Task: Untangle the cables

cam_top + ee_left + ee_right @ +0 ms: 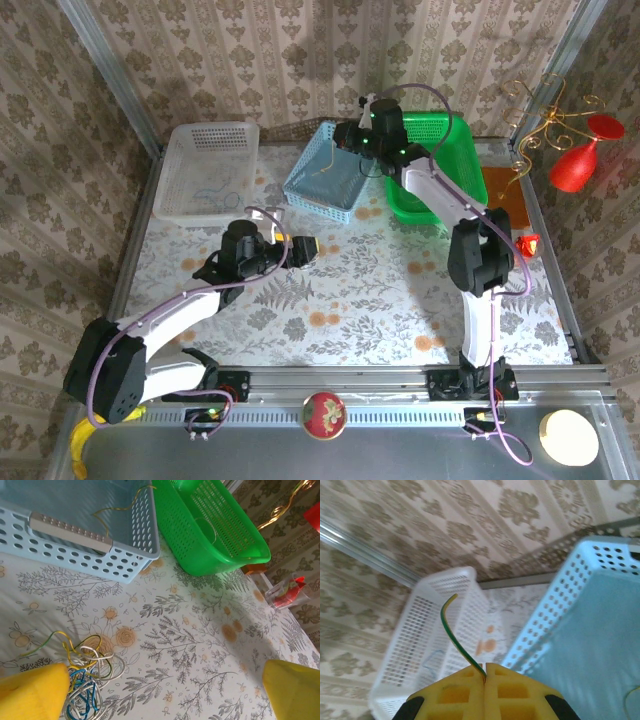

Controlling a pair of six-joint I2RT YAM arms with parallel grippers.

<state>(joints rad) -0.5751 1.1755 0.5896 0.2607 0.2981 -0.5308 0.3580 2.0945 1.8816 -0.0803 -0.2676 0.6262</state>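
Note:
A knot of thin blue, white and yellow cables [86, 681] lies on the floral tablecloth. My left gripper [165, 692] hangs over it, open wide, and the knot sits just inside its left yellow finger [32, 695]. In the top view the left gripper [290, 238] is at mid-table. My right gripper [485, 672] is shut on a single green-and-yellow cable [451, 627] that sticks up from between the pads. It hovers over the blue basket [318, 178], where the right gripper [348, 138] is near the far rim. Another yellow cable [117, 509] lies inside the blue basket [75, 540].
A white basket [205, 170] at the back left holds a bluish cable [433, 658]. A green basket [432, 175] stands right of the blue one. A small cup with red contents [286, 593] sits near the right edge. A red ball [324, 415] rests on the front rail.

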